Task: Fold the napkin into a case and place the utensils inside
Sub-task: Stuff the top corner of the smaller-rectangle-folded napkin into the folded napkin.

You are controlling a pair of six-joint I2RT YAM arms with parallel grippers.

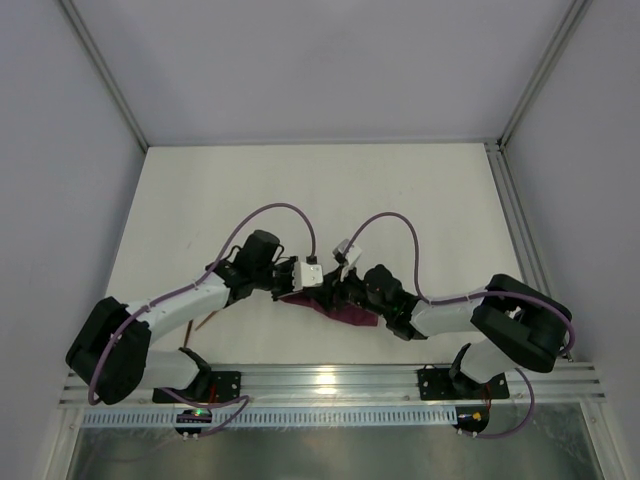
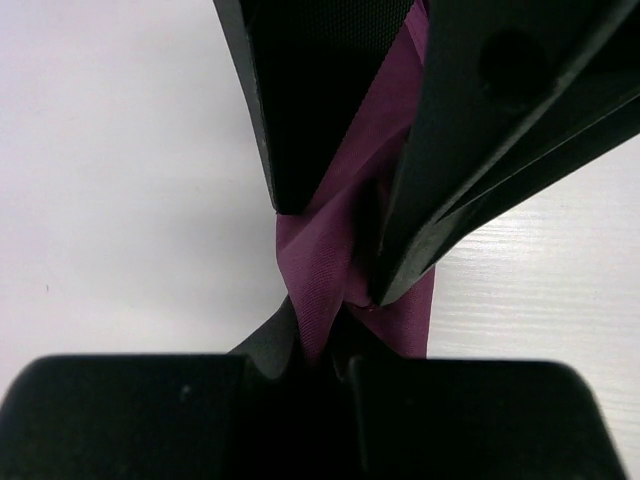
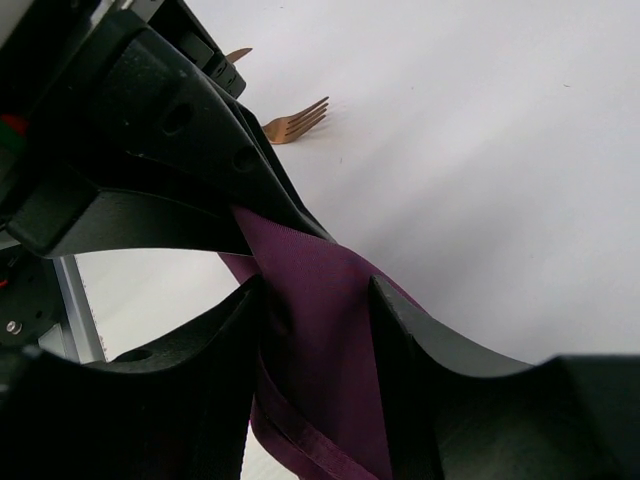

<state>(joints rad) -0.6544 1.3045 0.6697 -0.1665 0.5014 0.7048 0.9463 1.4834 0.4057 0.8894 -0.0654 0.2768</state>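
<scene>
L gripper clamped tight on napkin, bunched at its tips. R gripper closing round same cloth, which fills the jaw gap. Fork ahead-left of R gripper, well apart. Rec: spread flat, regrip corners before folding.

A matte white tabletop fills the middle, boxed in by pale grey walls with silver frame posts slanting toward 11 and 1 o'clock, while at 6 o'clock a silver rail spans the near edge above a white toothed strip and a shiny metal sheet.
</scene>
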